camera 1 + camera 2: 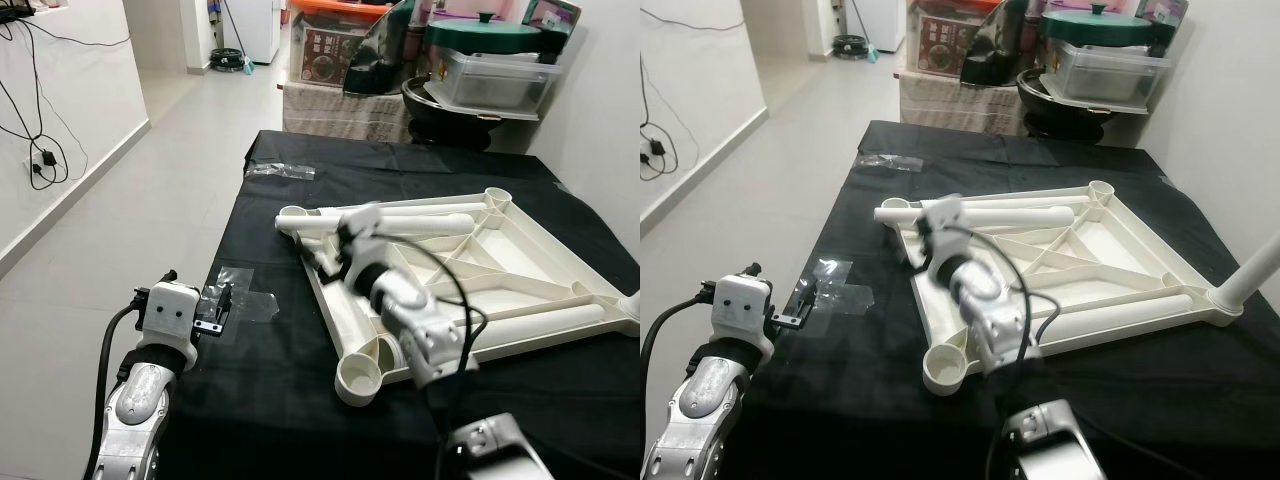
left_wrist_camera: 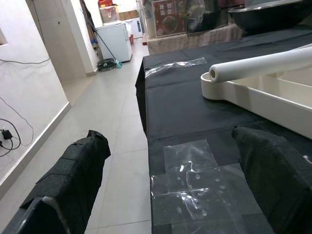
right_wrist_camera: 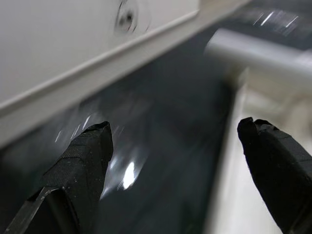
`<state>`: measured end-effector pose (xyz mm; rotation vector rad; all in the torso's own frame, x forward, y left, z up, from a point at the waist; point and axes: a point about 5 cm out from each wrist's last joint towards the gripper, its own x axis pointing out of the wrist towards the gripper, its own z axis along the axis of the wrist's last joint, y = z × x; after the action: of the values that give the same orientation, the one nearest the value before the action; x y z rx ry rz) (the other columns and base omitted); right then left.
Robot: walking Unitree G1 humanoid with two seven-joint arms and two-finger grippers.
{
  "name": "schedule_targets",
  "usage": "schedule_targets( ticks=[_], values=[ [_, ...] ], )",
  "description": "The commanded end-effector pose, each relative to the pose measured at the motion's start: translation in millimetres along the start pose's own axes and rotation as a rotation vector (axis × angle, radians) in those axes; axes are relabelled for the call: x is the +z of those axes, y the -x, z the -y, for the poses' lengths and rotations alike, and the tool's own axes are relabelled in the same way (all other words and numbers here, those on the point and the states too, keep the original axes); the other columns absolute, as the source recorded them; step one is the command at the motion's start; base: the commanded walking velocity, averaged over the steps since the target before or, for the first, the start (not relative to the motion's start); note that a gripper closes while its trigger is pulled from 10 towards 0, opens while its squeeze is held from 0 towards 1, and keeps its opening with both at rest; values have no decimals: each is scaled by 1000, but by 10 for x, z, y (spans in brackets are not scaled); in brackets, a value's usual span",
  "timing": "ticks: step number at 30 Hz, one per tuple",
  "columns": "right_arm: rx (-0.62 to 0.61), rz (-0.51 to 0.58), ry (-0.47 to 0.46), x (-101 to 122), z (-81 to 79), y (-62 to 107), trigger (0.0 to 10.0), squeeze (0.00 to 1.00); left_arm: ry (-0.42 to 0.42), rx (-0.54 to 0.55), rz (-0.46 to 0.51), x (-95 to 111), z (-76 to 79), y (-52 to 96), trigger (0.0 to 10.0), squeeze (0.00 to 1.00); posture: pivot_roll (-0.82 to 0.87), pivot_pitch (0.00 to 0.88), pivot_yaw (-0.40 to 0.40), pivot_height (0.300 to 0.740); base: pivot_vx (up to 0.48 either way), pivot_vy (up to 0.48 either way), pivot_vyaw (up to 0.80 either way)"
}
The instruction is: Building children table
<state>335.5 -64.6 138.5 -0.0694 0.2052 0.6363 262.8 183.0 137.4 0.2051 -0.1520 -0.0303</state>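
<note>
The white plastic tabletop lies upside down on the black-covered table, with round sockets at its corners. Two white legs rest along its far edge, and a third leg lies along its near right edge. A fourth leg sticks up at the right corner. My right gripper hangs open over the tabletop's left rim, with nothing between its fingers. My left gripper is open at the table's left edge, over clear tape stuck to the cloth.
More clear tape lies near the table's far left corner. Boxes, a wok and a plastic container crowd the space behind the table. Tiled floor and a white wall with cables run along the left.
</note>
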Motion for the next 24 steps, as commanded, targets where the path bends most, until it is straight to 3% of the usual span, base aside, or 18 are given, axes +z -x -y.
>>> schedule_targets(
  ticks=[1,3,7,15,20,21,22,23,24],
  values=[
    [1,-23,14,-15,9,3,10000,0,-2,-16,-3,-15,31,-2,10000,0,74,0,-123,740,0,0,0],
    [-64,-136,31,-206,69,-10,10000,0,-2,-16,-3,-18,33,-6,10000,0,74,0,-124,740,0,0,0],
    [-141,-253,14,-385,181,7,10000,0,-3,-16,-4,-26,36,-9,10000,0,76,0,-126,740,0,0,0],
    [-93,-407,-42,-597,153,29,10000,0,-6,-17,-11,-51,38,-14,10000,0,73,0,-131,740,0,0,0],
    [-52,-442,-92,-628,105,13,10000,0,-6,-19,-10,-50,49,-24,10000,0,74,0,-135,740,0,0,0],
    [-31,-448,-88,-625,92,7,5569,0,-6,-20,-10,-51,52,-26,10000,0,74,0,-135,740,0,0,0],
    [-31,-448,-88,-625,92,7,5569,0,-6,-20,-10,-51,52,-26,10000,0,74,0,-135,740,0,0,0],
    [3,-465,-58,-636,99,10,0,0,-8,-24,-13,-60,61,-30,10000,0,67,0,-135,740,0,0,0],
    [3,-465,-58,-636,99,10,0,0,-8,-24,-13,-60,61,-30,10000,0,67,0,-135,740,0,0,0]
  ],
)
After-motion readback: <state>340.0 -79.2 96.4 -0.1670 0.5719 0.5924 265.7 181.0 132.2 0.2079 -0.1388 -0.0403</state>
